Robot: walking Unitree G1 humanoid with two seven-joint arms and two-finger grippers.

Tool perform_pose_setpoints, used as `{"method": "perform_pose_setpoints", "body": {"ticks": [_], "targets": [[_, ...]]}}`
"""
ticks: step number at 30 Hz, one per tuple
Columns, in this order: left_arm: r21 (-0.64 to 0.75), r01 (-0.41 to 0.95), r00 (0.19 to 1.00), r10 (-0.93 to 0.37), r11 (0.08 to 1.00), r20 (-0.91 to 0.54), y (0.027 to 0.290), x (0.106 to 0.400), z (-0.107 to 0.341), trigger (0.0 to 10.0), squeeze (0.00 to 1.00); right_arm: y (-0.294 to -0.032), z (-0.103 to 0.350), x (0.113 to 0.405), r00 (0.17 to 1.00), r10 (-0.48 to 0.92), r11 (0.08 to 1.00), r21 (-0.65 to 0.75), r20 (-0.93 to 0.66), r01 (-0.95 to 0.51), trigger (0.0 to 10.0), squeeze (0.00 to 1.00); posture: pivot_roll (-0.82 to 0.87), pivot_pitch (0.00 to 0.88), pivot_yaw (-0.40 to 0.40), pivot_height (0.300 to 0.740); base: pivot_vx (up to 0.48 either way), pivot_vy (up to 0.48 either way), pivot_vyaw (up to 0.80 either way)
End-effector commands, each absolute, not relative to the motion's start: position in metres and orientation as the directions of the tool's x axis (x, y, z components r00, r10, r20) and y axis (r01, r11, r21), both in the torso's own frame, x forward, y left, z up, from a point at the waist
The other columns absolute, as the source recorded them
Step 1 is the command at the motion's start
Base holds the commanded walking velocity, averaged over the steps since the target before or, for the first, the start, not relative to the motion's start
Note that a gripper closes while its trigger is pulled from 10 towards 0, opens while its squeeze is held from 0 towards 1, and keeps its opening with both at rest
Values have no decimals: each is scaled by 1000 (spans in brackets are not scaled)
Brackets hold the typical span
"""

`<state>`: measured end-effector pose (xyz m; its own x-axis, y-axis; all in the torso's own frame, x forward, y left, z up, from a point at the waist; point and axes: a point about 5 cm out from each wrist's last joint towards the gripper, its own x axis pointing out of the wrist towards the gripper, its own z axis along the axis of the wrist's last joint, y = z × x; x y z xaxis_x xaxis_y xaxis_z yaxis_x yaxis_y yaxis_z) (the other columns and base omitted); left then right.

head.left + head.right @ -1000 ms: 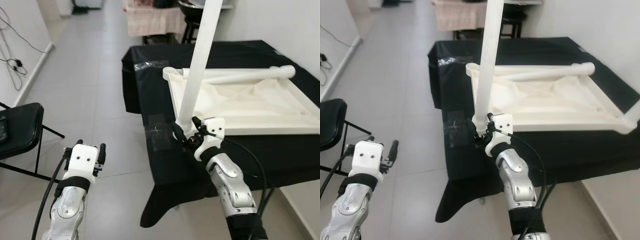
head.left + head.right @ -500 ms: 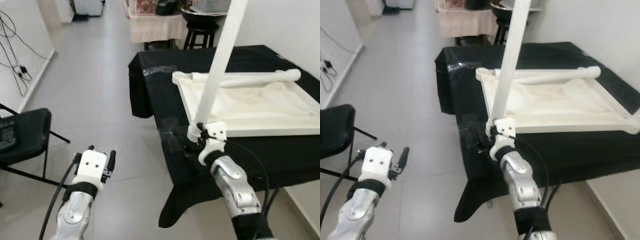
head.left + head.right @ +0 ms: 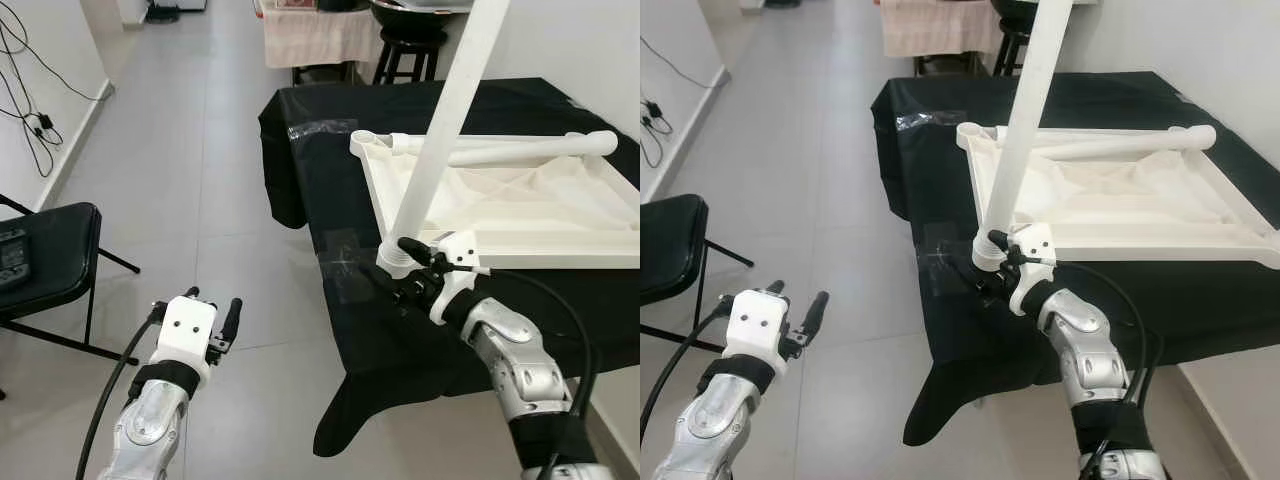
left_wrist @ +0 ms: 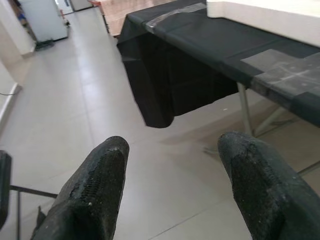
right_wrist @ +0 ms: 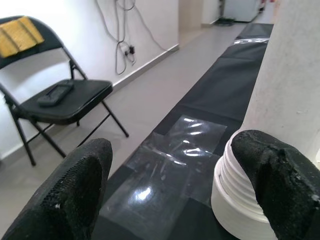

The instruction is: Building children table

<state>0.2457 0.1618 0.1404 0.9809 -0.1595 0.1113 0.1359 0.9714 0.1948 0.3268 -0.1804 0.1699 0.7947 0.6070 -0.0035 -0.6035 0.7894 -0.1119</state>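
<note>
Right gripper (image 3: 398,268) spread, leg (image 3: 437,135) base beside one finger, not gripped; leg axis near upright at tabletop (image 3: 520,215) corner. Left gripper (image 3: 212,318) spread, idle.

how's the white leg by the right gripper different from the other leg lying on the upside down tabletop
The leg by the right gripper stands nearly upright, its threaded end down at the tabletop's near left corner; the other leg lies flat across the tabletop's far edge. Both are plain white round tubes.
</note>
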Motion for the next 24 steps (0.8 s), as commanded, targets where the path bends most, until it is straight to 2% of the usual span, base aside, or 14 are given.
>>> {"method": "perform_pose_setpoints", "body": {"ticks": [1,7,11,19,22,24], "targets": [[188,145,982,-165,971,95,162,243,137,10000,0,-183,175,330,791,612,785,-114,-1,-608,10000,0,134,181,-52,740,240,-412,0],[175,126,984,-145,977,101,162,243,137,10000,0,-191,180,339,823,568,817,-119,-2,-564,10000,0,137,183,-55,740,40,-69,0],[176,134,983,-153,975,100,162,243,137,10000,0,-191,182,335,738,674,729,-128,-39,-672,10000,0,138,184,-52,740,0,0,0],[174,153,980,-172,973,98,162,242,137,10000,0,-200,187,327,633,768,621,-131,-96,-773,10000,0,139,183,-53,740,0,0,0],[182,173,978,-190,968,81,161,242,136,10000,0,-201,183,320,567,809,555,-120,-152,-823,10000,0,139,180,-54,740,0,-465,0],[182,178,978,-195,967,80,160,241,136,10000,0,-199,177,311,489,851,481,-89,-192,-872,10000,0,139,178,-53,740,0,-465,0]]}}
